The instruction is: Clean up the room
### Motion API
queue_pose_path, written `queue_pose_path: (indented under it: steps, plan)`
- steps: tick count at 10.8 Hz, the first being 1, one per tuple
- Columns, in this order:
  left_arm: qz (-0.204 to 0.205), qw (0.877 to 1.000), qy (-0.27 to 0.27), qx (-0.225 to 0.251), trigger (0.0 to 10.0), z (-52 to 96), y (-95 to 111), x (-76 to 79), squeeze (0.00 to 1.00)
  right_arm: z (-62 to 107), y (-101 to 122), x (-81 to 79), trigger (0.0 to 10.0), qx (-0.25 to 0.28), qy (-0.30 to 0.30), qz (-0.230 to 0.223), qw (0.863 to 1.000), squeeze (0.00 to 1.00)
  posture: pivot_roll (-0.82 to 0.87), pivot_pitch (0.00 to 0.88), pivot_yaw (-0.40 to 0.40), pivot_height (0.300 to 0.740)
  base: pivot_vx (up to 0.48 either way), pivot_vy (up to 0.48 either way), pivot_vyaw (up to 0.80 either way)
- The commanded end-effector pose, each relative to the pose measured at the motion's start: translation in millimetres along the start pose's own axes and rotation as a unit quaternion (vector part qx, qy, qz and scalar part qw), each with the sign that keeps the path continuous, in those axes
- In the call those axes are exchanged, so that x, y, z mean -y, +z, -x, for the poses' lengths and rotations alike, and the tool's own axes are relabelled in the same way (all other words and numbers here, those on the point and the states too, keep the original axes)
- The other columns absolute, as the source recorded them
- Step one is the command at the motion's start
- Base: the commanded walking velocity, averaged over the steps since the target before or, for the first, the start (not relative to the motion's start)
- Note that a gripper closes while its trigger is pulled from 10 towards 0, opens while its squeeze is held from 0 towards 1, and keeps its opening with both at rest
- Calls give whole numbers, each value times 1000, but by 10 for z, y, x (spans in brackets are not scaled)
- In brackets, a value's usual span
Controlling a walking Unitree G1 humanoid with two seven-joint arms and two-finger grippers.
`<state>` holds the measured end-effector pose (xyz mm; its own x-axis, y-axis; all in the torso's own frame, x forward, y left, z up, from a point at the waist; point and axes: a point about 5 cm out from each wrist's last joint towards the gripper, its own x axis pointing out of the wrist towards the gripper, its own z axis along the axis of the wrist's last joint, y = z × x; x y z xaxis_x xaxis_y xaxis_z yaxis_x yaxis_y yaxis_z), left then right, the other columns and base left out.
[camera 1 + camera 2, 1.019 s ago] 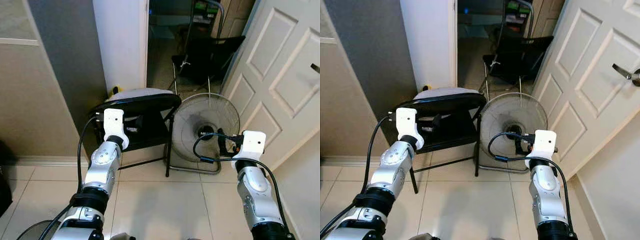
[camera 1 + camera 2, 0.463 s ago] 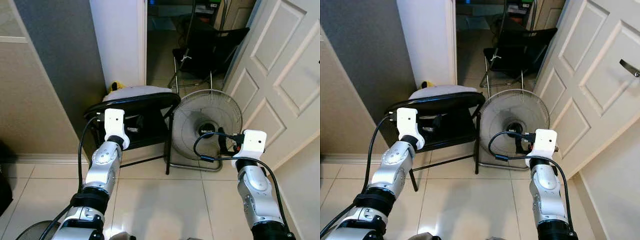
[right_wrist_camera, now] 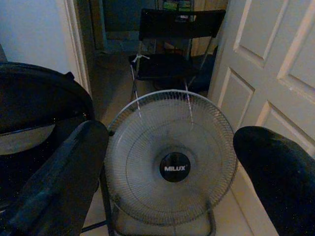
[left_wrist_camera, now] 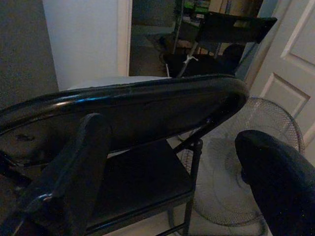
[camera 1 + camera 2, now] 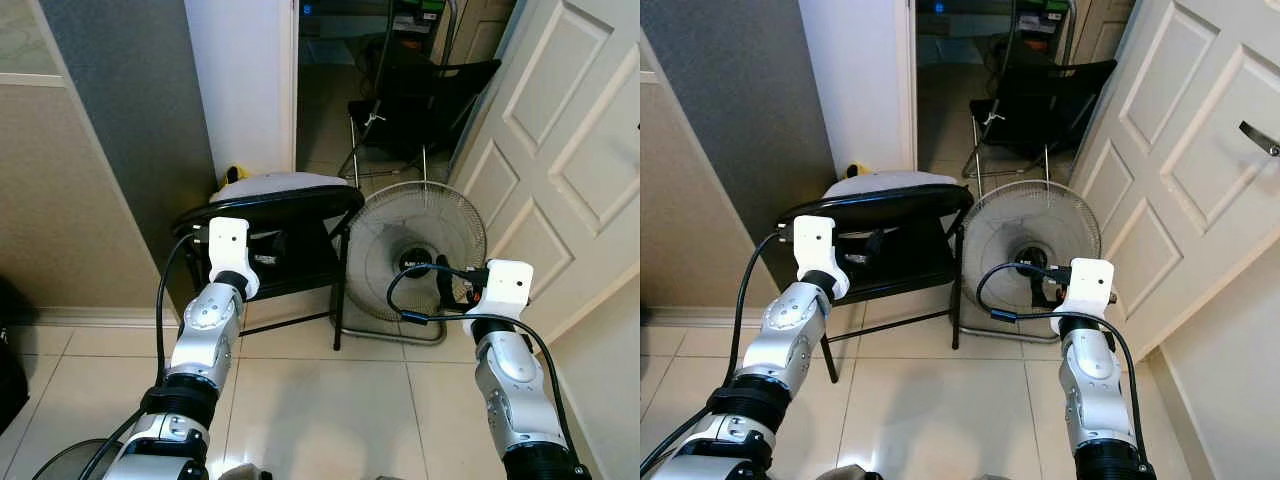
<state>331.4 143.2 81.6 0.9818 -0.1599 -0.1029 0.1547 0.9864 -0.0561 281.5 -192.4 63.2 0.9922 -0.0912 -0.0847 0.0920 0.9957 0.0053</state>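
Nothing moves but my camera; left gripper (image 4: 167, 162) gapes wide before the folding chair (image 4: 123, 113), right gripper (image 3: 170, 172) wide facing the Milux fan (image 3: 172, 157).

A home: tiled floor (image 5: 320, 400), panelled door (image 5: 570, 150), floor fan (image 5: 415, 262), folding chair (image 5: 275, 240)
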Motion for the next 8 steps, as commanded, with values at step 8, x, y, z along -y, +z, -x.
queue_pose_path:
  steps: [8]
  plan:
    - [-1, 1000, -9, 4, 10000, -34, 36, 40, 0, -28, 10, 27, 10000, -2, -7, 6, 1000, 0, 0, 0, 0, 740, 0, 0, 0]
